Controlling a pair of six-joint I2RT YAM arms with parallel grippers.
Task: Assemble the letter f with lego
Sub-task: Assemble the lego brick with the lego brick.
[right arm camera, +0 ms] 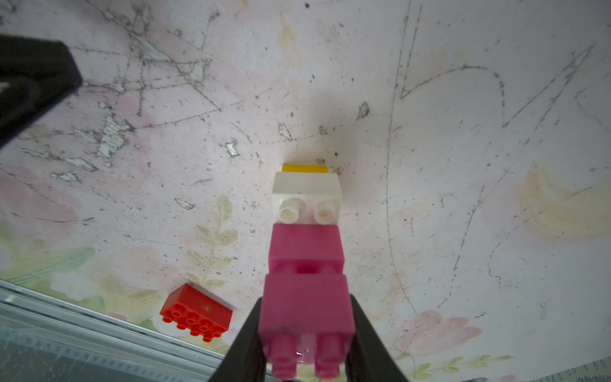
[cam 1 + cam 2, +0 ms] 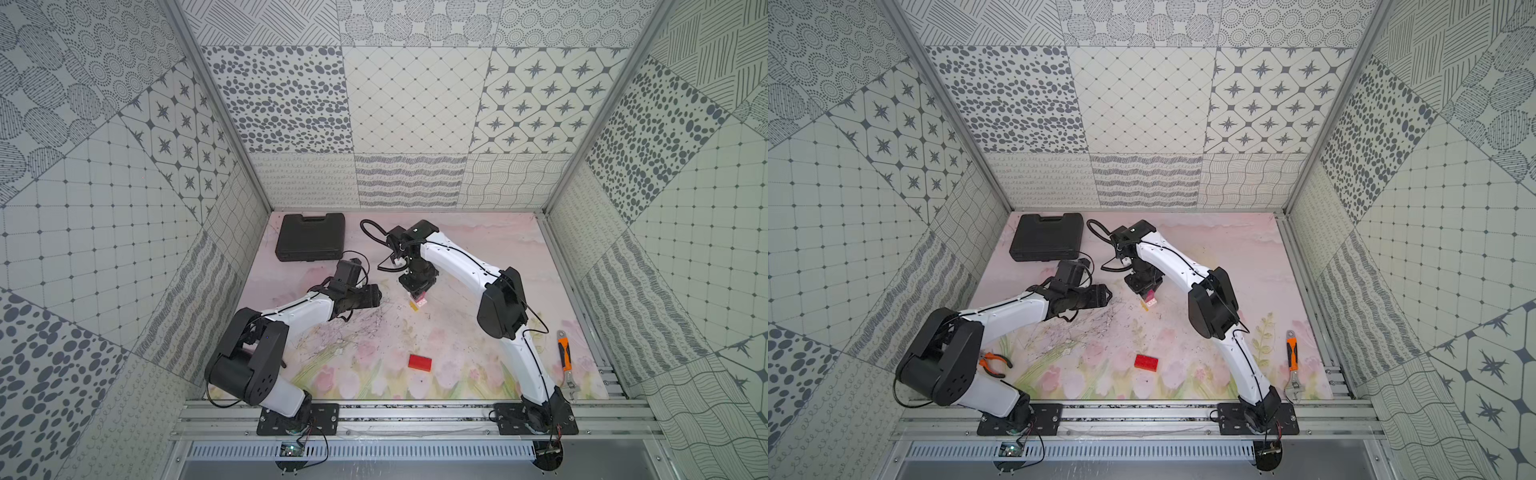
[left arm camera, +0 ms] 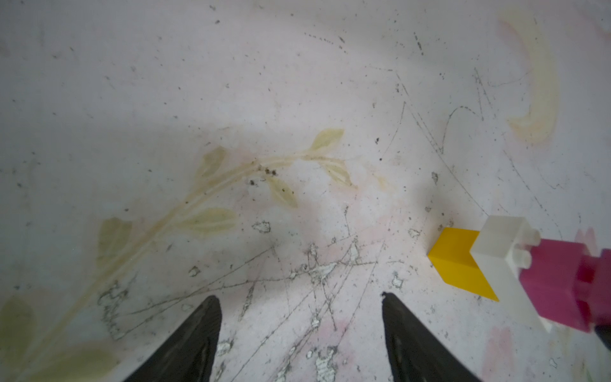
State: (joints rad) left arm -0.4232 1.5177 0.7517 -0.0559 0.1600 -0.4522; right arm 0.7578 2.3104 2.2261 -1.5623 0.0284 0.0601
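A stack of lego stands at mid-table: yellow brick [image 1: 304, 168] lowest, at the table surface, then white brick [image 1: 305, 191] with two free studs, then two pink bricks [image 1: 305, 246]. My right gripper [image 1: 305, 301] points down and is shut on the upper pink brick [image 1: 305, 317]; both top views show this stack [image 2: 419, 300] [image 2: 1150, 300] under it. The red brick [image 2: 419, 362] [image 1: 195, 311] lies alone toward the front edge. My left gripper [image 3: 301, 297] is open and empty, low over the table just left of the stack [image 3: 496, 258].
A black plastic case [image 2: 311, 241] lies at the back left. An orange-handled wrench [image 2: 564, 353] rests by the right rail, and orange pliers [image 2: 994, 361] lie beside the left arm's base.
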